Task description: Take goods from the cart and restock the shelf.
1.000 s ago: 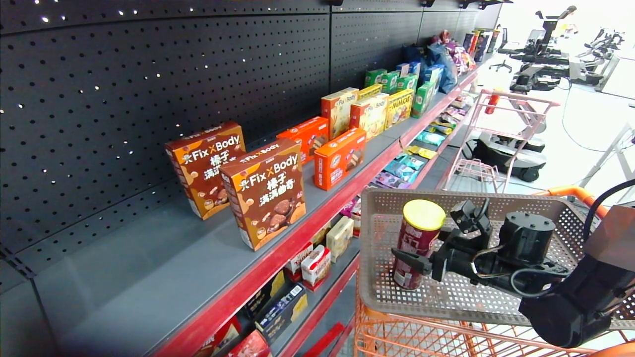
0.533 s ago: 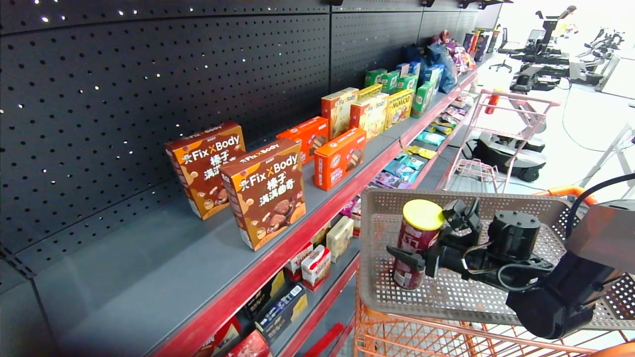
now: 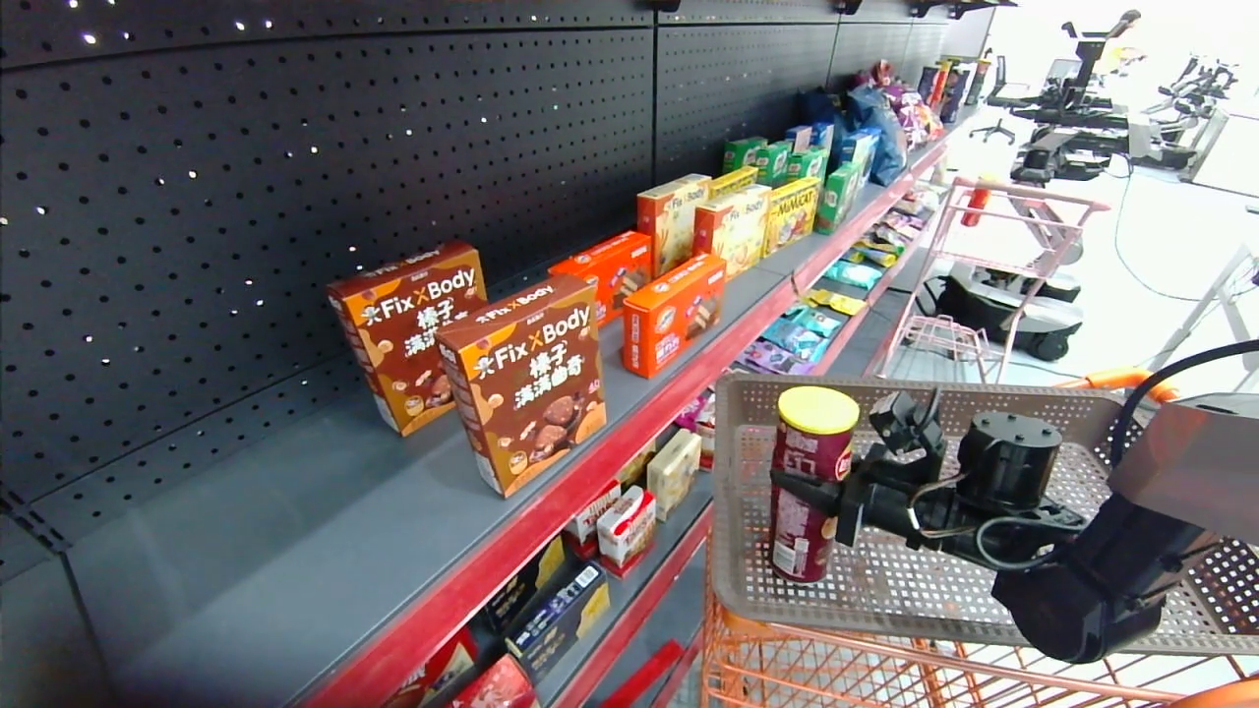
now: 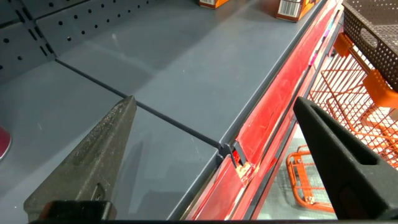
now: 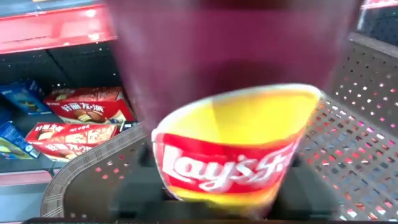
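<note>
In the grey perforated cart basket (image 3: pixel 885 600), near its shelf-side wall: red chip can (image 3: pixel 805 541) with yellow lid (image 3: pixel 817 409), roughly upright. Right gripper (image 3: pixel 824 482) is clamped on the can at mid-height, one finger across the front and the other behind it. Can't tell if the can base touches the basket floor. The right wrist view shows the can's red-and-yellow label (image 5: pixel 236 155) right up against the camera, with perforated basket floor (image 5: pixel 367 143) behind it and boxed goods on a lower shelf (image 5: pixel 81 118) past the basket rim.

The basket sits on the orange wire cart frame (image 3: pixel 787 669), just beside the red shelf edge (image 3: pixel 551 521).

Left gripper (image 4: pixel 216 104): fingers spread wide with nothing between them, hovering over bare grey shelf board (image 4: pixel 155 62) near its red front strip (image 4: pixel 273 124) (orange cart wire (image 4: pixel 348 81) shows past the edge).

Grey shelf (image 3: pixel 295 511) in the head view:
- two brown cookie boxes standing upright, front one (image 3: pixel 521 383) close to the edge, the second (image 3: pixel 408 334) behind it toward the pegboard back panel (image 3: pixel 295 147)
- orange boxes (image 3: pixel 674 315) farther along
- yellow and green boxes (image 3: pixel 777 197) beyond those

A stretch of shelf is bare on the near side of the brown boxes.
</note>
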Controlling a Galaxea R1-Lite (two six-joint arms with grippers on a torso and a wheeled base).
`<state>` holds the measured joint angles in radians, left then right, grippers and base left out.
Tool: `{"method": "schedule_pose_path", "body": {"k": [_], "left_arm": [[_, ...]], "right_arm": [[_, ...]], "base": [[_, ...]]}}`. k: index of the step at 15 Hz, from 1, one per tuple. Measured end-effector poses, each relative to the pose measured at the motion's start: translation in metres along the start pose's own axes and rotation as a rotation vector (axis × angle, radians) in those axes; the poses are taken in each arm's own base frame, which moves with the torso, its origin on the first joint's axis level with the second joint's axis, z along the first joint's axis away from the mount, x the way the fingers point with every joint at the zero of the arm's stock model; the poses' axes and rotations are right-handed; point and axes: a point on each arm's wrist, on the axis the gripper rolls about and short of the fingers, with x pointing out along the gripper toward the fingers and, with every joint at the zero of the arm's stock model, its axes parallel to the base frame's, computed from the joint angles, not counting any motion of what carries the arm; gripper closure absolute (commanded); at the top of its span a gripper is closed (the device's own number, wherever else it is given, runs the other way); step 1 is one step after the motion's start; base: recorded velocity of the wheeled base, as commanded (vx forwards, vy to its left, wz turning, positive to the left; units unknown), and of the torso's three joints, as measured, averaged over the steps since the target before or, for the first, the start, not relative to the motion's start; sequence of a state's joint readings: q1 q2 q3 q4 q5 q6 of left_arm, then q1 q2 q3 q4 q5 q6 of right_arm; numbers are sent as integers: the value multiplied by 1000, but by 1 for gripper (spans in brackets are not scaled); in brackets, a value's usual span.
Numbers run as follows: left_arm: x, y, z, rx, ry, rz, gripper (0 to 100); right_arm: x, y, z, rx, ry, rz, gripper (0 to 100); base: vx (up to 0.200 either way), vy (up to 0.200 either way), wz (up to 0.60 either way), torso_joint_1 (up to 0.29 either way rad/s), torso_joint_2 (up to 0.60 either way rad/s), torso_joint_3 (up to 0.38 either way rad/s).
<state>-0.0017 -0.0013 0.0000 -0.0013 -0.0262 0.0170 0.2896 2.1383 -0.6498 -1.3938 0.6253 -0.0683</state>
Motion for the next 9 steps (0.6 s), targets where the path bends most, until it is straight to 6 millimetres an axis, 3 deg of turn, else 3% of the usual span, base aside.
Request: {"method": "schedule_pose_path", "body": {"k": [5, 9], "left_arm": [[0, 0, 0, 0, 0, 0, 0], [0, 0, 0, 0, 0, 0, 0]], "right_arm": [[-23, 9, 19, 50, 43, -110, 100], [-62, 30, 41, 88, 90, -347, 100]], "base": [[0, 0, 0, 0, 0, 0], [0, 0, 0, 0, 0, 0]]}}
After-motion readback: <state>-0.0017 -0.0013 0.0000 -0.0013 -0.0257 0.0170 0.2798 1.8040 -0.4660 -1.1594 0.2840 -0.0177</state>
